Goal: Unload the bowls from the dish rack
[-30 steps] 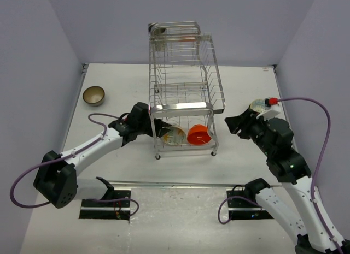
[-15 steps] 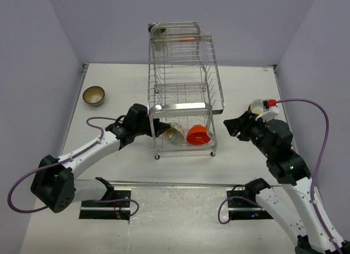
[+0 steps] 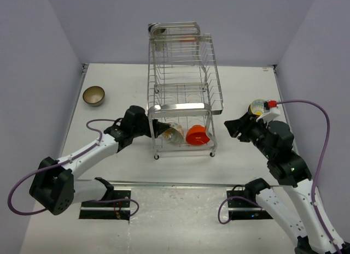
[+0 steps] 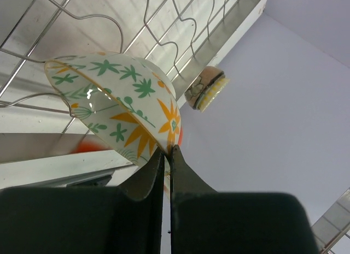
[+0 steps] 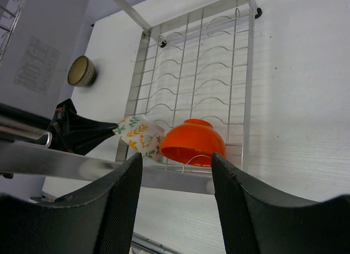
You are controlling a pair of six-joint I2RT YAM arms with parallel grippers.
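- A pale lilac wall (image 3: 33, 57) closes the left side. At upper left I see the brown bowl (image 3: 93, 95) upright on the white worktop (image 3: 126, 79), well apart from the rack.
- My left end effector (image 3: 157, 128) is pinched tight on the rim of the patterned bowl (image 4: 120, 106), which sits tilted in the lower tier of the dish rack (image 3: 180, 107) at centre frame.
- The orange bowl (image 5: 191, 142) leans on its side just right of it, on the same tier.
- My right end effector (image 3: 228, 128) hovers right of the rack, fingers spread and holding nothing.
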